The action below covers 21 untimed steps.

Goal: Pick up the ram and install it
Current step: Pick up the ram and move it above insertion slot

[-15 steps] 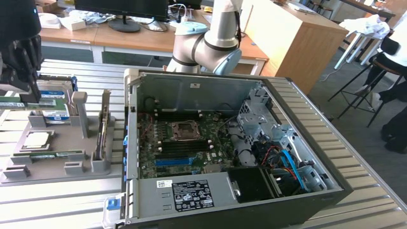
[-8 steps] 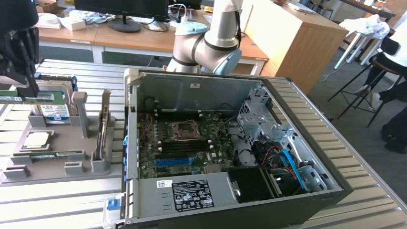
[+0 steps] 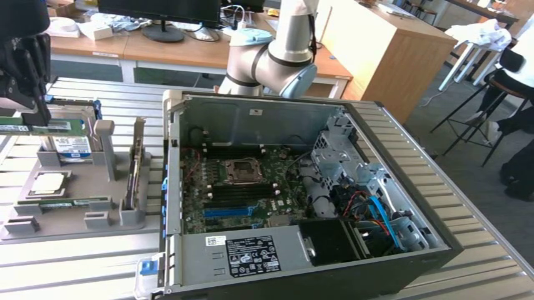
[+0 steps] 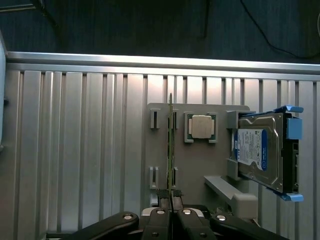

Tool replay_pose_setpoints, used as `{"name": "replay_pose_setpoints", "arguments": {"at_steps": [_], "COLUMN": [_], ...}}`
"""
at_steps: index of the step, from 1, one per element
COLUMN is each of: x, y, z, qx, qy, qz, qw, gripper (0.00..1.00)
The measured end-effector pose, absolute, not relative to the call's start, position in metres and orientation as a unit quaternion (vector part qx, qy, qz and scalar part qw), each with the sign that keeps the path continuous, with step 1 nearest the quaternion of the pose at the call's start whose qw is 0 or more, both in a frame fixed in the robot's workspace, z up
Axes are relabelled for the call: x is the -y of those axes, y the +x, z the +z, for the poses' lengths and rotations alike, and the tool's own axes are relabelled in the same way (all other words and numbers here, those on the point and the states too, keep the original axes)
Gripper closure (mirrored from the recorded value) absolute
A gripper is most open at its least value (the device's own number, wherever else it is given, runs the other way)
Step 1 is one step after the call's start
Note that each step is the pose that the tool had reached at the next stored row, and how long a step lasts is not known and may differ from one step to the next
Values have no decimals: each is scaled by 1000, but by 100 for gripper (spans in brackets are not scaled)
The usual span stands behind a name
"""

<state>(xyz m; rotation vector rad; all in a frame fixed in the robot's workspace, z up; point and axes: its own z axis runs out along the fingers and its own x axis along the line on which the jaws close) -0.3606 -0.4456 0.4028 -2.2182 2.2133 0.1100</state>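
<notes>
Fingers (image 3: pixel 37 100), black and clamped on the thin green ram (image 3: pixel 17 128), hung at the exterior view's far left above a grey moulded tray (image 3: pixel 75 219) on the ribbed aluminium counter (image 3: pixel 75 262); wooden desks (image 3: pixel 167 53) stood behind. In the wrist view, the fingers (image 4: pixel 162 202) pinched the ram (image 4: pixel 171 135) edge-on above the tray (image 4: pixel 200 160), near a square silver processor (image 4: pixel 201 126) and a blue-labelled hard drive (image 4: pixel 260 150).

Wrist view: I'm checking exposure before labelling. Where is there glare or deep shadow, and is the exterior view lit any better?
Wrist view: a glare band runs along the table rail; the floor beyond is nearly black; the ram, edge-on in the shut gripper, is evenly lit. Exterior view: uneven light, with glare washing out the table slats at the left, and the case interior is dimmer than the table slats around it.
</notes>
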Motion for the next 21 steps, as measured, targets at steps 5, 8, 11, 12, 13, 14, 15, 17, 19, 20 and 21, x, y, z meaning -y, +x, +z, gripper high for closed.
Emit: {"name": "replay_pose_setpoints", "arguments": {"at_steps": [5,8,11,12,13,14,15,17,19,20,21], "x": [446,446,446,446,446,446,446,446,446,446,446], "y": [-355,-349,-343,-342,-342,-342,-342,-342,-342,-342,-342], "z": [403,403,403,403,403,403,403,403,404,405,406], "qx": [-706,-706,-706,-706,-706,-706,-706,-706,-706,-706,-706], "qy": [-707,-707,-707,-707,-707,-707,-707,-707,-707,-707,-707], "qz": [35,35,35,35,35,35,35,35,35,35,35], "qw": [3,3,3,3,3,3,3,3,3,3,3], "gripper": [88,88,88,88,88,88,88,88,88,88,88]}}
